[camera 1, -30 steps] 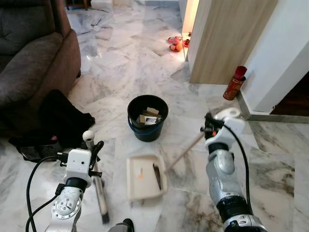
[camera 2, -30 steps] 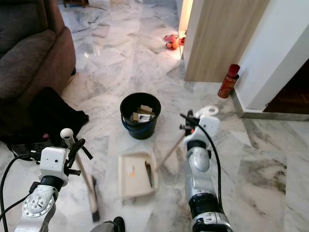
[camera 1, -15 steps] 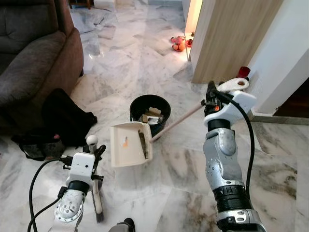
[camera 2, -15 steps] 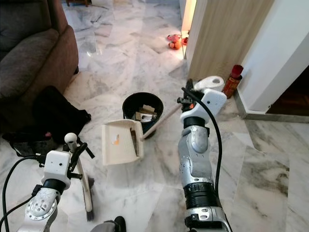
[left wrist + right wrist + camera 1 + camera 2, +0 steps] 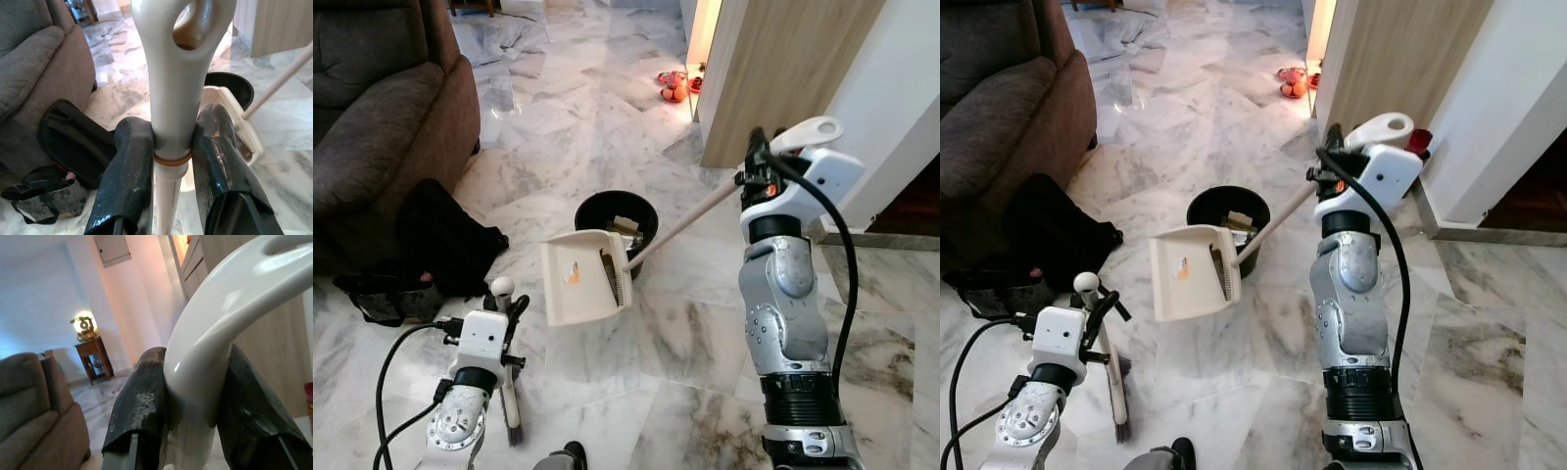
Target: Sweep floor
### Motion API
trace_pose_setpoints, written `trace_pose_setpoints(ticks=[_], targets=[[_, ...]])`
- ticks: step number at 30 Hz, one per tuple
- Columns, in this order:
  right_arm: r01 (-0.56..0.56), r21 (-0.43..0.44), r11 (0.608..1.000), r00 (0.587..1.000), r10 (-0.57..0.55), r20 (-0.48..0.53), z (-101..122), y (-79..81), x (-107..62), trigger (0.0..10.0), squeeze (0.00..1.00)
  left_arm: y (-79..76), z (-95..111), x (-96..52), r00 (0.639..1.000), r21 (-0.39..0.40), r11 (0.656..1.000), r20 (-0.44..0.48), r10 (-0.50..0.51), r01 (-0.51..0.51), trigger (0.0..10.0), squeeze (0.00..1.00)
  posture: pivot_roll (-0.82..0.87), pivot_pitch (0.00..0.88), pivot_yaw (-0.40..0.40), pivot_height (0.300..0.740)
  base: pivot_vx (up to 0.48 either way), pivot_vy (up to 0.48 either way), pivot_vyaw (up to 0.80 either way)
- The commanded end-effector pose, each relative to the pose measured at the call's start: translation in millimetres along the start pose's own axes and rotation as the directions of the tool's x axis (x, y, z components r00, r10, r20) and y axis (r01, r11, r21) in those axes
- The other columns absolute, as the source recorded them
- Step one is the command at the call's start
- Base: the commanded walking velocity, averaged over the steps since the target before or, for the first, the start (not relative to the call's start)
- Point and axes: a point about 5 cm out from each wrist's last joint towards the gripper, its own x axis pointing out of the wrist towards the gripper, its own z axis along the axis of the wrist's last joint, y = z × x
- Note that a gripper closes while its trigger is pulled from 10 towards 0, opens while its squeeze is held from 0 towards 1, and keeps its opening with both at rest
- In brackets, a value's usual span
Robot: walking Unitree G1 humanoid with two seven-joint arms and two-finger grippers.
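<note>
the right gripper (image 5: 190,396) has its fingers clamped on the white looped grip of the dustpan (image 5: 584,276), which hangs tilted in the air just before the black bucket (image 5: 615,217), its long handle (image 5: 683,225) slanting up to the gripper. the left gripper (image 5: 171,147) pinches the broom (image 5: 510,401) just under its eyelet top, bristles resting on the marble floor (image 5: 568,117). both tools look light, stiff and smooth, so i judge the high grip on the pan leaves it free to swing and spill. the orange bit in the pan is too small to name, and the bucket's contents are partly hidden behind the pan.
</note>
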Motion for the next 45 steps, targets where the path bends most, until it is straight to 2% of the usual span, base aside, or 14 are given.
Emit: trace_pose_setpoints(ticks=[1, 14, 26, 45], targets=[[-0.034, 0.045, 0.998, 0.993, 0.028, 0.113, 29.3, 11.9, 5.5, 10.0, 0.0, -2.7, -2.7, -1.6, 1.0, -0.001, 1.0, -0.003, -0.003, 0.003, 10.0, 0.0, 0.12, 0.144, -0.044, 0.74, 0.0, 0.0, 0.0], [-0.025, 0.062, 0.998, 0.993, 0.018, 0.115, 35.3, 13.6, 7.8, 10.0, 0.0, -0.5, -4.6, -1.5, 1.0, -0.004, 1.0, -0.013, 0.02, -0.02, 10.0, 0.0, 0.12, 0.144, -0.047, 0.74, 0.0, 0.0, 0.0], [-0.021, 0.083, 0.996, 0.996, 0.013, 0.093, 32.8, 13.7, 6.4, 10.0, 0.0, 2.3, -4.7, -4.5, 0.999, -0.002, 0.999, -0.006, 0.046, -0.046, 10.0, 0.0, 0.13, 0.126, -0.049, 0.74, 0.293, 0.0, 0.0], [-0.075, 0.081, 0.994, 0.994, 0.069, 0.084, 29.2, 20.5, 5.5, 10.0, 0.0, -0.4, -3.4, -5.6, 0.998, -0.005, 0.998, 0.01, 0.058, -0.058, 10.0, 0.0, 0.13, 0.094, -0.052, 0.74, 0.303, 0.0, 0.02]])
